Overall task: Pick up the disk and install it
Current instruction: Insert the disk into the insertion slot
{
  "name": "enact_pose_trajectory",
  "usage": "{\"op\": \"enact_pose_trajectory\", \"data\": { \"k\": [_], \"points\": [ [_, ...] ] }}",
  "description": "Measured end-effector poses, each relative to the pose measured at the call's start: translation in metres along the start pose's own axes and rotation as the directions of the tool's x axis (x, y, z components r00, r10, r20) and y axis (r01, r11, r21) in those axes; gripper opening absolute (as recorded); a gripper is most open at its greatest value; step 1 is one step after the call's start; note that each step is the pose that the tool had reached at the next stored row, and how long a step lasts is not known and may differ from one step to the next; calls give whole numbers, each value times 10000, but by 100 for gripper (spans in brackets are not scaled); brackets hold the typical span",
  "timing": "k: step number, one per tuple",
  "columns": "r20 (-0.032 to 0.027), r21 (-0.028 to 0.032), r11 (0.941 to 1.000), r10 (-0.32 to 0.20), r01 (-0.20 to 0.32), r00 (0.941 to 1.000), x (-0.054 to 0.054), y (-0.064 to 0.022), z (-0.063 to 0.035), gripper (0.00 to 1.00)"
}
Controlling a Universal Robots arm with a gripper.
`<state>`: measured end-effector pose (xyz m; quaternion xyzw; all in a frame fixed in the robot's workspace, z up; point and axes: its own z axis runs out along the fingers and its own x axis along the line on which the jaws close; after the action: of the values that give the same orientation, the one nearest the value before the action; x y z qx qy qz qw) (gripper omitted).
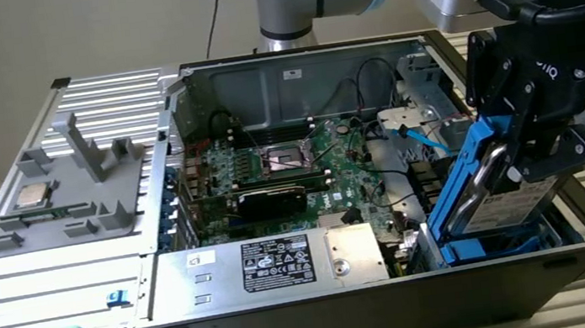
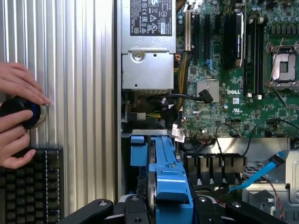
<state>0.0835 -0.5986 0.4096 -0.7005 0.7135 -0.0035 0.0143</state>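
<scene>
**A:** Your gripper point(image 1: 528, 157) is clamped on the disk point(image 1: 496, 188), which stands on edge and tilted at the blue bay point(image 1: 496, 246), in the case's point(image 1: 346, 310) corner on the exterior view's right.

**B:** So what could bite you?

**A:** That tilt. If you push down crooked, the carrier may jam on the bay wall or twist in the jaws. The blue cable point(image 1: 425, 138) hangs just beside it too, and you could snag it.

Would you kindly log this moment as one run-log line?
gripper: shut on disk | disk: tilted, lower end at blue drive bay | seated: cannot tell
</scene>
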Motion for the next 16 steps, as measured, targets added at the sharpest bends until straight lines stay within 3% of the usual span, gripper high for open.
{"op": "enact_pose_trajectory", "data": {
  "k": [16],
  "points": [
    [-4,1,10000,0,0,10000,1,1,34,37]
  ]
}}
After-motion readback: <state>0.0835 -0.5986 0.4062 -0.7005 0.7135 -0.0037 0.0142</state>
